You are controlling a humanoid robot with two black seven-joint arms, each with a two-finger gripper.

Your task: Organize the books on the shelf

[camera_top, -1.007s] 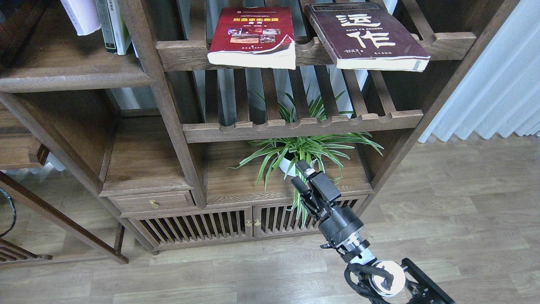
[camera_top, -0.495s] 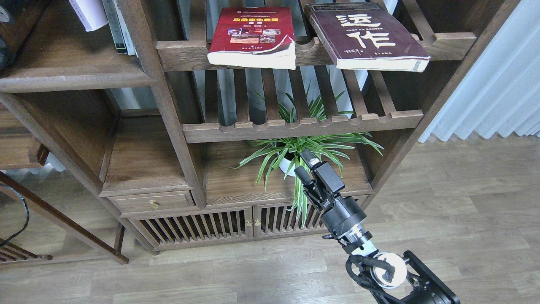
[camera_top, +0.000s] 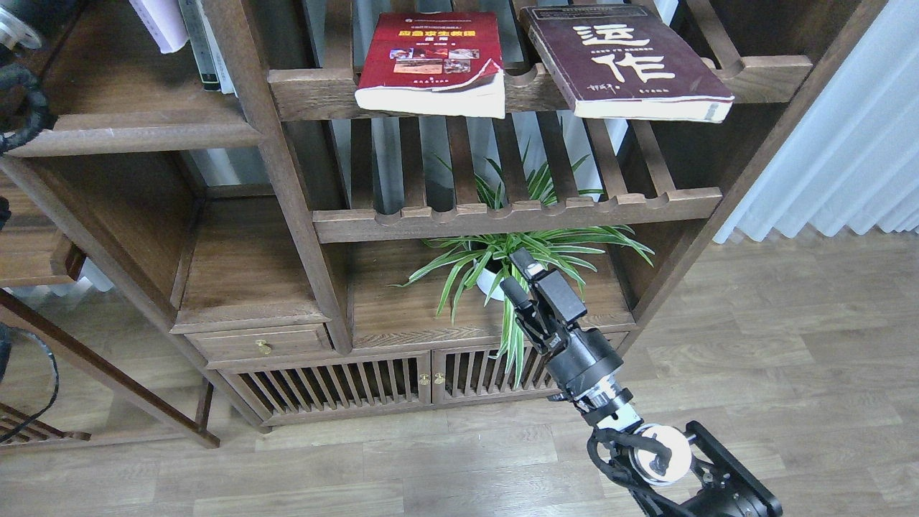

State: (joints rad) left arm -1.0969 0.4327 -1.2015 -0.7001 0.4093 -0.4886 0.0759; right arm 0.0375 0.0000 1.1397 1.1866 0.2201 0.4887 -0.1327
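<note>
The red book (camera_top: 429, 61) with a yellow title lies flat on the upper slatted rack, its front edge overhanging. The dark maroon book (camera_top: 626, 61) with white characters lies flat to its right, also overhanging. The pale lilac-white book (camera_top: 161, 21) leans at the top left over the solid dark-brown shelf (camera_top: 136, 133), cut off by the frame edge. My right gripper (camera_top: 517, 273) is open and empty, low in front of the plant and well below the books. Part of my left arm (camera_top: 18, 93) shows at the left edge; its gripper is out of view.
Other upright books (camera_top: 204, 50) stand beside the pale one. A potted spider plant (camera_top: 502, 262) sits on the low shelf right behind my right gripper. A second slatted rack (camera_top: 517, 215) lies below the books. A white curtain (camera_top: 847, 143) hangs at the right.
My right gripper has risen a little toward the plant. My left arm has come into view at the upper left edge. The pale book has shifted slightly right and up.
</note>
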